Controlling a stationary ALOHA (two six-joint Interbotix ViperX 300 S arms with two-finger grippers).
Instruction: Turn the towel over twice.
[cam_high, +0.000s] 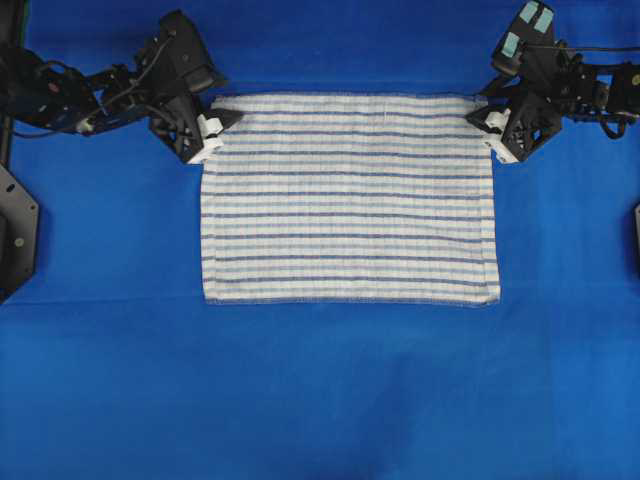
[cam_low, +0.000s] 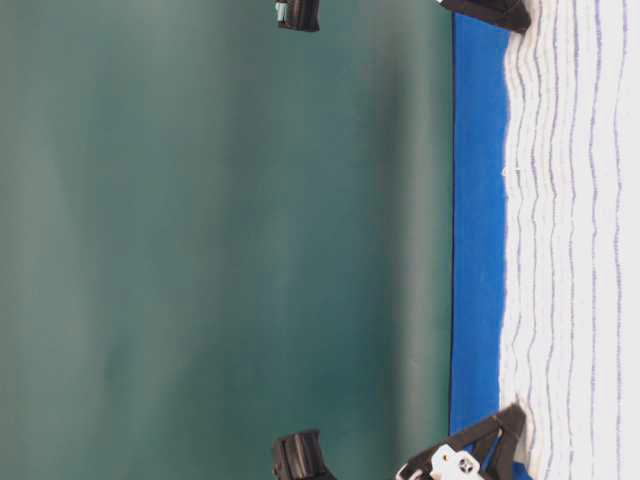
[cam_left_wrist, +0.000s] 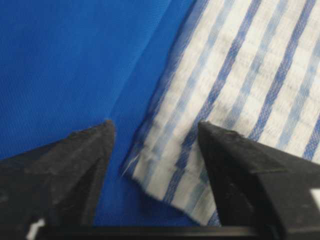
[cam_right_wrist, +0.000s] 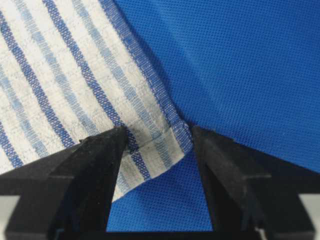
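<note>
Reaching for Both Far Corners of the Towel

Looking down from overhead, we see the towel (cam_high: 350, 198) lying flat and spread out on the blue cloth (cam_high: 320, 400) that covers the surface, roughly centred, its stripes running side to side. We have our left gripper (cam_high: 222, 128) at the towel's far left corner and our right gripper (cam_high: 483, 118) at the far right corner.

In the left wrist view our fingers (cam_left_wrist: 75, 165) stand apart, with the towel's corner lying between them; one finger sits over bare blue cloth, the other over the striped weave. In the right wrist view the fingers (cam_right_wrist: 95, 165) also stand apart and straddle the corner, which is slightly lifted and curled at its hem. Neither pair is clamped on anything.

We judge this to be the moment just ahead of the grasp, with no flip visibly under way.

What could go wrong from here:
- Our fingers may pinch the blue cloth along with the towel, since it lies directly beneath, and drag it up in the lift.
- The left corner sits closer to one finger, so a closing pinch may catch only the hem and slip off.
- If one side grips and the other misses, the towel would twist or bunch instead of turning over cleanly.
</note>
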